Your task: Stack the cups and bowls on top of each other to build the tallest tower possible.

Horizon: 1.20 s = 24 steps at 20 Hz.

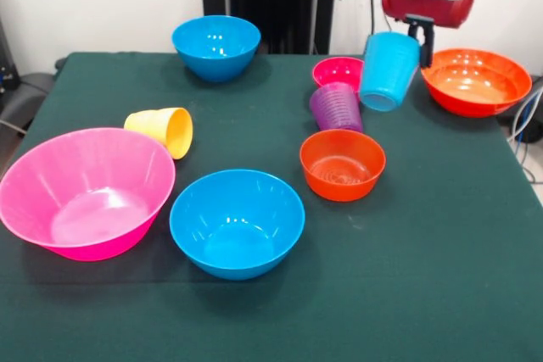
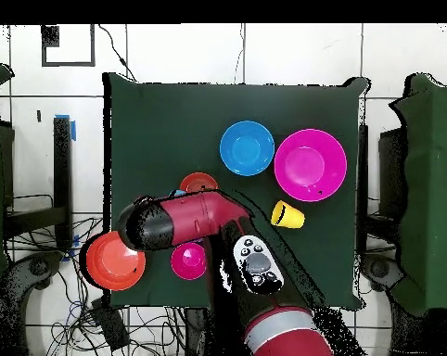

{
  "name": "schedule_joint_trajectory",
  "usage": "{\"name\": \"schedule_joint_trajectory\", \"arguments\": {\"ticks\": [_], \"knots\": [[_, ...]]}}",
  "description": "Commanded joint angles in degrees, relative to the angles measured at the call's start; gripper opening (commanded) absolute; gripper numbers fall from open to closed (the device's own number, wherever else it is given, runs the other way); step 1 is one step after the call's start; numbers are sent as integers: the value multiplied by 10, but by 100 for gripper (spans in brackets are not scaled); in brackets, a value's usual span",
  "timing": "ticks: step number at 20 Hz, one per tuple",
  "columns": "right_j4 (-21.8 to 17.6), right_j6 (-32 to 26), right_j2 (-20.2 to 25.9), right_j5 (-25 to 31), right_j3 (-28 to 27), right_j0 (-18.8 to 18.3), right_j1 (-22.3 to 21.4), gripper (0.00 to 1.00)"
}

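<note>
My gripper is shut on the rim of the light blue cup and holds it tilted above the table at the back right. Below it stand the small magenta bowl, the purple ribbed cup, upside down, and the small orange-red bowl. The wide orange bowl is to the right. The yellow cup lies on its side at the left. Each bowl stands on its own; the overhead view hides the gripper under the arm.
The big pink bowl and one blue bowl stand at the front left. The other blue bowl is at the back. The green table fills the front right.
</note>
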Motion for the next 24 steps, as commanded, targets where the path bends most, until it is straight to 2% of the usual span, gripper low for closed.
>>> {"name": "schedule_joint_trajectory", "arguments": {"ticks": [1,2,4,7,11,14,16,19,22,24], "knots": [[59,7,13,153,-92,13,33,0],[69,14,11,181,-101,14,42,0],[91,21,4,275,-156,16,96,0],[89,10,-9,353,-265,24,191,0],[97,-13,-2,450,-349,13,264,0],[110,-34,11,497,-369,-8,290,0],[153,-18,26,555,-349,-32,296,0],[178,-31,37,579,-344,-56,318,0],[173,-51,39,608,-383,-66,353,0],[168,-54,45,670,-429,-69,378,0]]}}
